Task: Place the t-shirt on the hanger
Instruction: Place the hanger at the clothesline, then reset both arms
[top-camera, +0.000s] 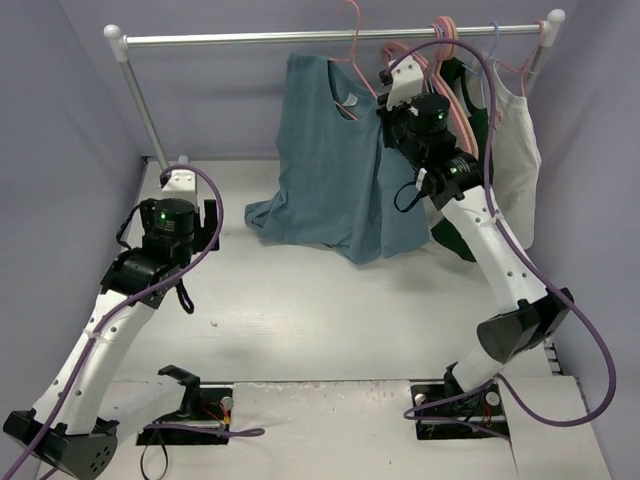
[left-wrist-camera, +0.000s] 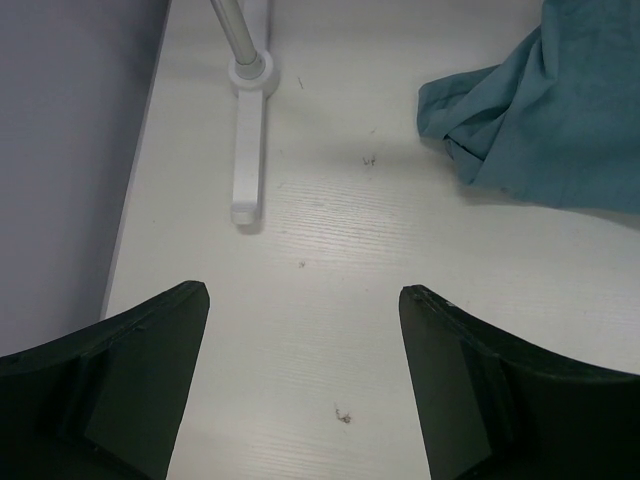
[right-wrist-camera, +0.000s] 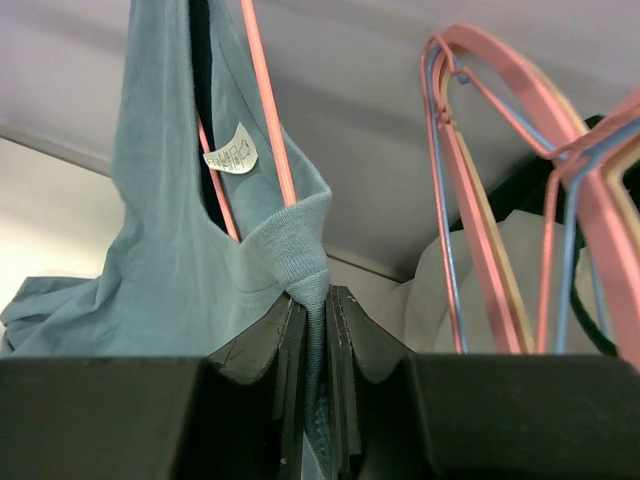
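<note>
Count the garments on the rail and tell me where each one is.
3. The teal t-shirt hangs mid-rail, trailing onto the table; a dark green garment hangs behind the right arm; a white top hangs at the rail's right end. Others may be hidden.

- Light was even and diffuse, coming from overhead; the white table (top-camera: 300, 320) read bright, without glare.
- Shadows were soft, and a faint one lay under the t-shirt (top-camera: 330, 170).
- In the wrist views, the near dark fingers (left-wrist-camera: 120, 380) looked slightly soft.
</note>
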